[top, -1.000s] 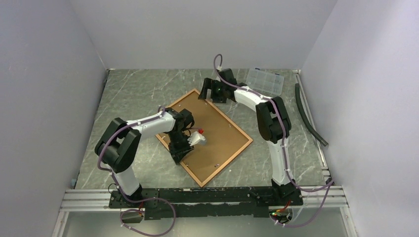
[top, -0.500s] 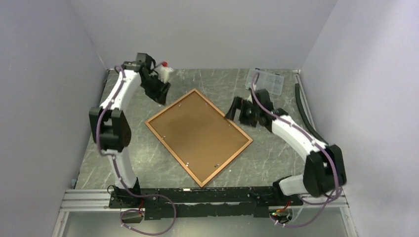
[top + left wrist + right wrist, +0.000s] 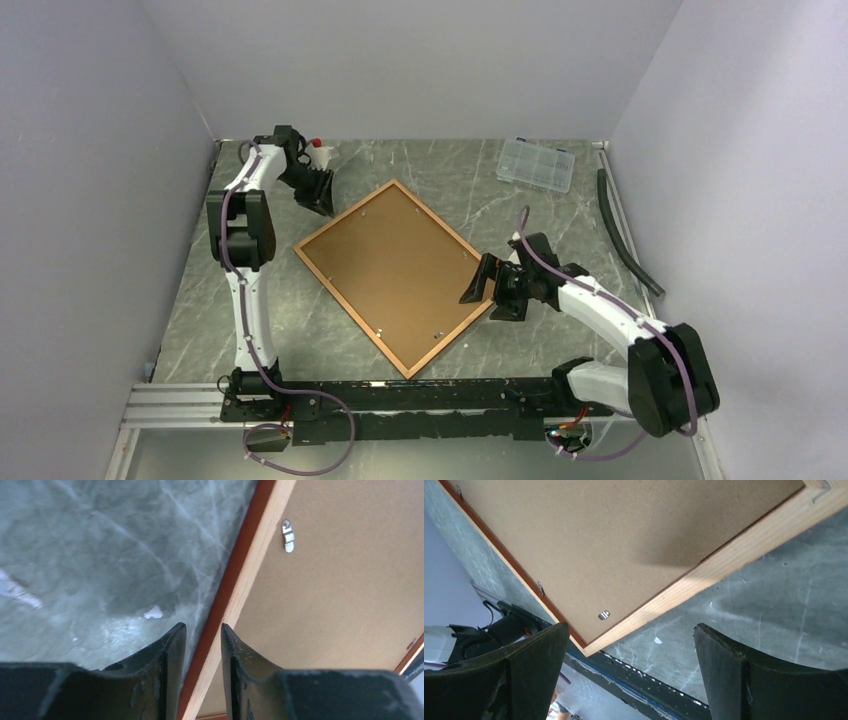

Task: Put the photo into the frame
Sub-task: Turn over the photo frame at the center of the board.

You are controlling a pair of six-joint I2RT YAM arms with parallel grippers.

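The frame (image 3: 347, 216) lies back side up and turned diagonally in the middle of the table, with a plain brown backing board (image 3: 400, 275) filling it. The photo is hidden. My left gripper (image 3: 322, 205) hovers over the frame's far-left rail. In the left wrist view that rail (image 3: 250, 570) runs under the narrow gap of my left gripper (image 3: 203, 626), which is slightly open and holds nothing. My right gripper (image 3: 478, 283) sits at the frame's right corner. In the right wrist view my right gripper (image 3: 631, 625) is wide open and empty, above the pale rail (image 3: 734, 555).
Small metal clips (image 3: 287, 535) (image 3: 603, 615) hold the backing board along its edges. A clear plastic compartment box (image 3: 536, 164) stands at the back right. A black hose (image 3: 620, 235) lies along the right wall. Grey walls enclose the table on three sides.
My left arm left the middle of the frame, swung to the back left and came down toward the frame's far-left rail. My right arm travelled from the far corner down to the frame's right corner.
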